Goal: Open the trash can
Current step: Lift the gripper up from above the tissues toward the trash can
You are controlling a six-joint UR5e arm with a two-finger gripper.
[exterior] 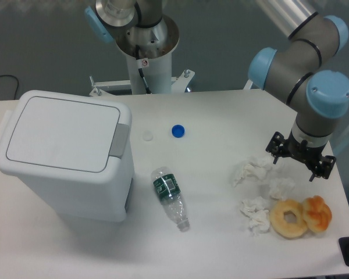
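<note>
The trash can (64, 157) is stood at the table's left with its lid down and grey tab (120, 140) facing right, presumably for pressing, while the gripper (300, 160), spread and empty, is held well apart above crumpled tissues (257, 170)

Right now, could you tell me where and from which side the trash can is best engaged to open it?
Go for the grey tab on the trash can, at the lid's right edge. Come from above with the gripper: the lid lies flat and shut, and the tab faces up and sideways, unobstructed.
</note>
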